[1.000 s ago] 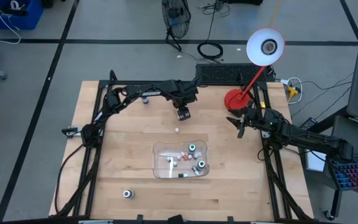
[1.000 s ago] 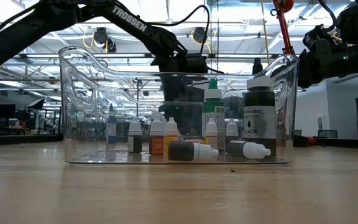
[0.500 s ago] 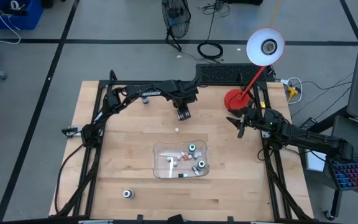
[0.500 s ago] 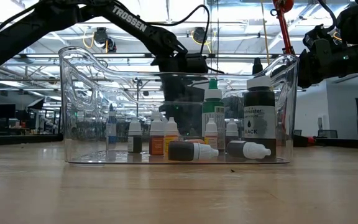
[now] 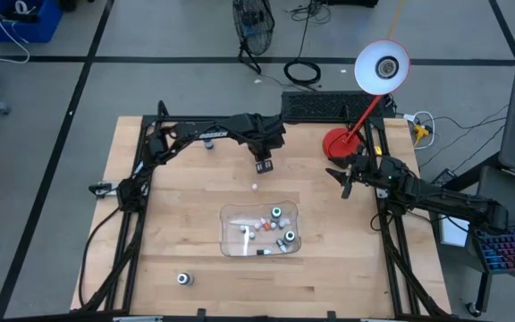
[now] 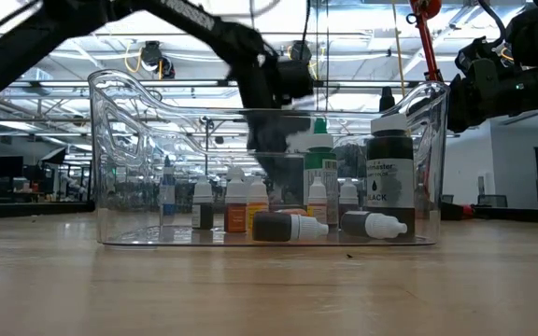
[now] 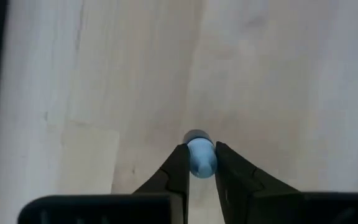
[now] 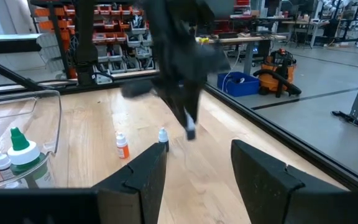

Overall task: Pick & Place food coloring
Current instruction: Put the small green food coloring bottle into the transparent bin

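- Your left gripper (image 5: pixel 263 165) is over the far middle of the table (image 5: pixel 347 268), its fingers (image 7: pixel 178 169) clamped on a small blue-capped bottle (image 7: pixel 200 157) held clear of the wood (the left wrist view shows the cap pinched between both tips).
- Your right gripper (image 5: pixel 345 183) waits at the table's right edge near the red lamp base (image 5: pixel 336 143), fingers (image 8: pixel 143 174) spread apart and holding nothing.
- Most of the food coloring already sits in the clear tray (image 5: pixel 231 234) near the table's middle, so the job looks well past halfway.
- Counted in the low view: two tall bottles stand upright, one with a green top (image 6: pixel 318 159) and one labelled black with a white top (image 6: pixel 389 182), and two dark ones lie on their sides (image 6: pixel 288 227) on the tray floor.
- Around them you can make out roughly six small bottles standing (some hide behind others, so treat that as a rough count).
- Still outside the tray: a tiny white bottle (image 5: pixel 255 187) on the wood between the left gripper and the tray, another bottle (image 5: pixel 183 279) near the front left, and possibly one (image 5: pixel 209 142) by the left arm at the far edge.
- The right wrist view shows two loose small bottles, one orange (image 8: pixel 122 147) and one blue-topped (image 8: pixel 163 136), standing beyond the tray.
- So you likely have the held bottle plus three or so left to place.
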Controlling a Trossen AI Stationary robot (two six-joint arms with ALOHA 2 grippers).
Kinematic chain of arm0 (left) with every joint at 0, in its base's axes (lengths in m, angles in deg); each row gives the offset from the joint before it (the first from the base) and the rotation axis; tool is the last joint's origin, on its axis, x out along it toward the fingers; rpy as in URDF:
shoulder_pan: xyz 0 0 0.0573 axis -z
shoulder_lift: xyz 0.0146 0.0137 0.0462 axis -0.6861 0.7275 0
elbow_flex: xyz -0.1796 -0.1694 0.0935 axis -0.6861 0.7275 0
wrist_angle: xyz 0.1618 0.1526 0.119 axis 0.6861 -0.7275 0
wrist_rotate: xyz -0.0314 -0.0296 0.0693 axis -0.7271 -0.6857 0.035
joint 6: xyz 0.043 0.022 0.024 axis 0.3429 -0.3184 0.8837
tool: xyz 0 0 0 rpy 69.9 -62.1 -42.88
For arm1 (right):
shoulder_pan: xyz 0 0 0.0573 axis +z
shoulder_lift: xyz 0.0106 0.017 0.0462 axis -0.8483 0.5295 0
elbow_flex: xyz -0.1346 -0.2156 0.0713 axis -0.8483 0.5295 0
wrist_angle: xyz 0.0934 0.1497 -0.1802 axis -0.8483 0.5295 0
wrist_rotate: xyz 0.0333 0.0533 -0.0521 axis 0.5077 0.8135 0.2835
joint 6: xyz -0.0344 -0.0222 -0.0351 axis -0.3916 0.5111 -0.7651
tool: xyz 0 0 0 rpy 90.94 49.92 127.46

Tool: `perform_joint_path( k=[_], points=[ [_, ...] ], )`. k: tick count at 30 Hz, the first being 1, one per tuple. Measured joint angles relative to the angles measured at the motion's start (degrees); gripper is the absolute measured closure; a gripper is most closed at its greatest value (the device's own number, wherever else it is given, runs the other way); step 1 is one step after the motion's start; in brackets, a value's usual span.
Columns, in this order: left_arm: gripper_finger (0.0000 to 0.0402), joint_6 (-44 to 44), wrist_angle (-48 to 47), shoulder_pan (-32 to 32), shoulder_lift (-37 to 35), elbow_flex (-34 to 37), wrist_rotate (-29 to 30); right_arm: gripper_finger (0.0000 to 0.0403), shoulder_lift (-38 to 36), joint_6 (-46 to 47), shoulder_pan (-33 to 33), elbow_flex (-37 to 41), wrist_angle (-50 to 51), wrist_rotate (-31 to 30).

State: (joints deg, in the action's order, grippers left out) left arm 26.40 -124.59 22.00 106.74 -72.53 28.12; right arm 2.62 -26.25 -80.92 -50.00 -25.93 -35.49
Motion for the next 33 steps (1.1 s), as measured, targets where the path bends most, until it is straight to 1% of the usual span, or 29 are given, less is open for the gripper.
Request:
perform_joint_path(
  k=[5,9,12,15,20,25,28,31,33],
  points=[
    [0.0351,3.13,-4.83,3.76,-6.47,-0.04,0.53,0.0232,-0.01,0.02,0.00,0.00,-0.02,-0.02],
    [0.0351,2.20,-9.46,9.13,-13.46,-0.05,2.49,0.0232,-0.01,0.02,0.01,0.00,0.00,0.00],
    [0.0351,-0.53,-12.39,14.73,-17.92,-0.11,6.46,0.0232,-0.01,0.00,-0.01,0.00,0.00,0.00],
    [0.0351,-4.09,-13.60,21.45,-20.87,-0.11,10.70,0.0232,-0.01,0.01,0.01,0.00,-0.02,0.00],
    [0.0351,-9.20,-15.63,31.54,-21.47,-0.04,12.59,0.0232,-0.01,0.01,0.00,0.00,-0.04,-0.02],
    [0.0351,-13.37,-15.10,37.60,-18.60,0.58,13.26,0.0232,-0.01,0.01,-0.01,0.00,-0.05,0.00],
    [0.0351,-14.33,-11.14,39.37,-18.30,4.84,13.12,0.0232,0.00,0.02,0.01,0.00,-0.13,-0.01],
    [0.0351,-16.07,-5.98,39.20,-19.09,11.35,12.71,0.0232,0.01,0.02,-0.01,0.00,-0.13,0.00],
    [0.0351,-16.84,-3.48,38.28,-19.95,15.08,10.90,0.0232,0.00,0.01,0.01,0.00,-0.13,-0.02]
  ],
)
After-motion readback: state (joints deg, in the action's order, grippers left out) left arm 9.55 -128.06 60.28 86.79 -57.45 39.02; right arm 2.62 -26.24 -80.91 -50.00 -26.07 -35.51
